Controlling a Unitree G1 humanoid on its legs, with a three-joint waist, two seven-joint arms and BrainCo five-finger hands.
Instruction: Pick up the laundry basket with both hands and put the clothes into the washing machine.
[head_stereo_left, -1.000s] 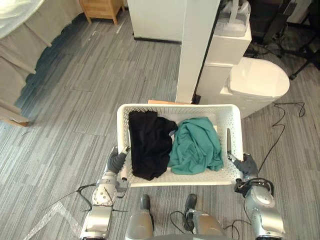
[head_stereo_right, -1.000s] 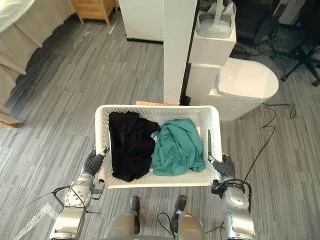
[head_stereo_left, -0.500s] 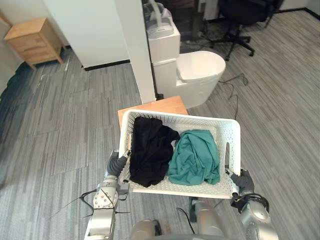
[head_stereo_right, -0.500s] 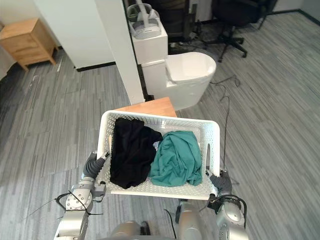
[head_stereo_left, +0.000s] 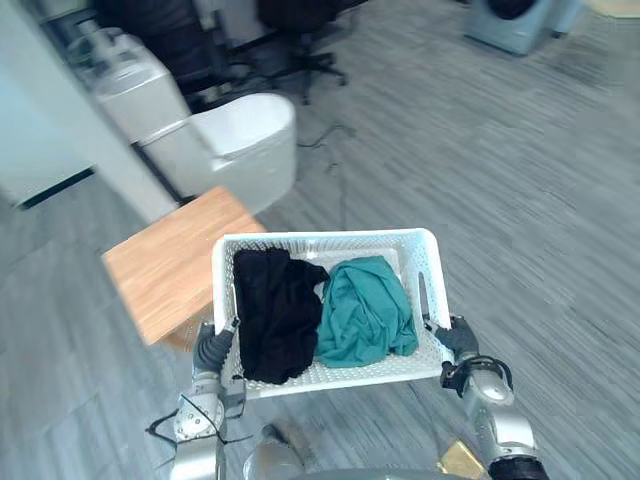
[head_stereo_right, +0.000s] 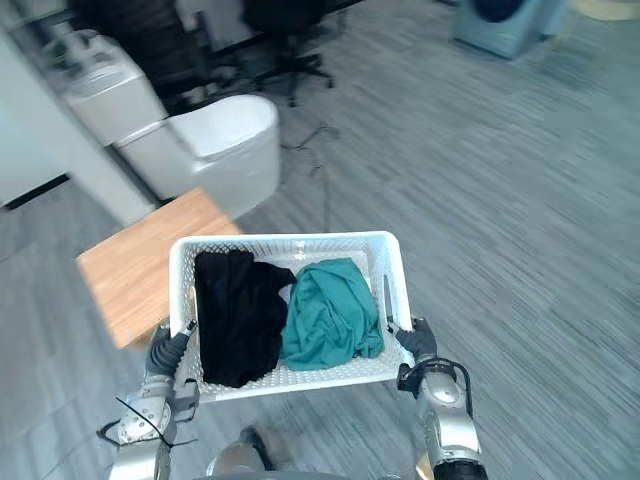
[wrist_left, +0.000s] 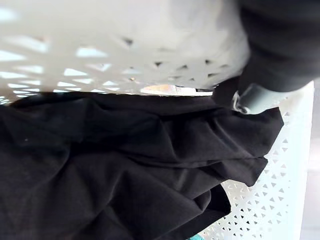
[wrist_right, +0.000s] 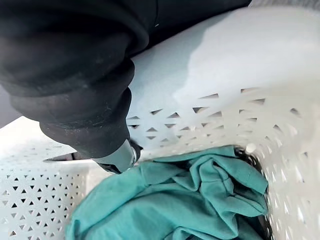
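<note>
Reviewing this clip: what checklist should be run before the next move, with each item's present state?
1. Grip of left hand on laundry basket end, hooked at its handle: ok.
2. Grip of right hand on the opposite end: ok.
3. Basket carried off the floor: ok.
4. Load: black garment and teal garment both lie inside the basket: ok.
5. Clearance from wooden table by the left end: cannot tell.
6. Door of the blue-grey machine far ahead on the right open: cannot tell.
</note>
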